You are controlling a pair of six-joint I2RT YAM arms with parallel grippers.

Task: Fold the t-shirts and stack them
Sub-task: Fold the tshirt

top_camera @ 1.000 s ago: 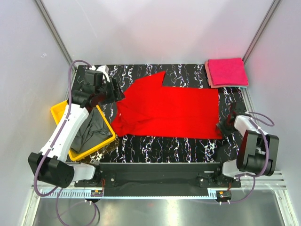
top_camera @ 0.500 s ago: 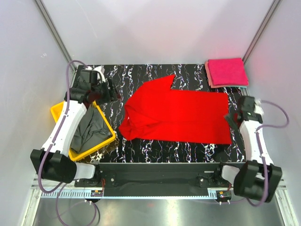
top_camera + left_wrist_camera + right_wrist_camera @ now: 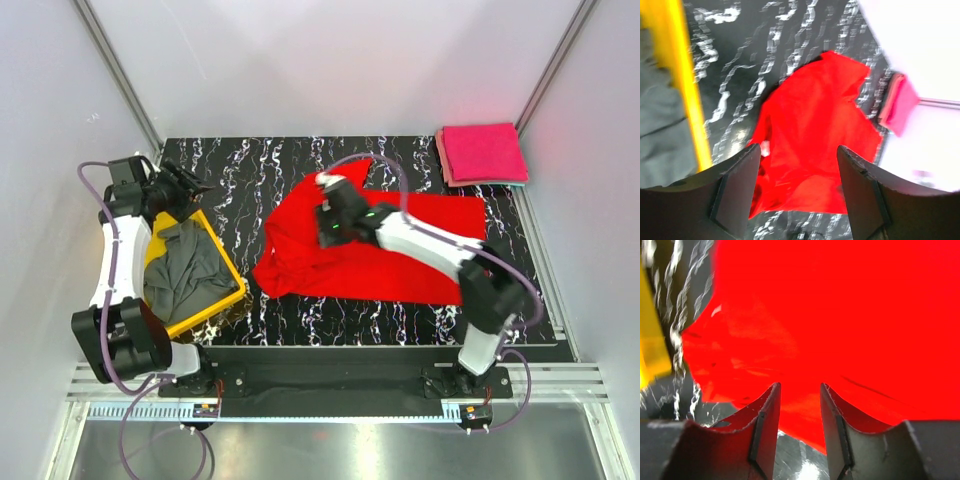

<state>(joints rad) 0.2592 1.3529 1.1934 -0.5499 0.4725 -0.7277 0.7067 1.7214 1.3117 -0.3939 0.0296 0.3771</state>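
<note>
The bright red t-shirt (image 3: 400,255) lies spread and partly rumpled on the black marbled table, with its collar end to the left. My right gripper (image 3: 325,225) reaches across it and hovers open over its left part. In the right wrist view the right gripper (image 3: 799,386) has nothing between its jaws, with red cloth (image 3: 840,315) below. My left gripper (image 3: 195,187) is open and empty over the far corner of the yellow tray. In the left wrist view the left gripper (image 3: 797,150) looks onto the red shirt (image 3: 815,120). A dark grey shirt (image 3: 185,265) lies crumpled in the tray. Folded magenta-pink shirts (image 3: 483,152) are stacked at the back right.
The yellow tray (image 3: 215,305) sits at the table's left edge; its rim shows in the left wrist view (image 3: 687,100) and the right wrist view (image 3: 650,350). White walls close in the table on three sides. The table's front edge (image 3: 350,345) runs below the shirt.
My right arm swung from the table's right edge across the red shirt to its left part. My left arm drew back left to the tray's far corner. The shirt shifted slightly right.
</note>
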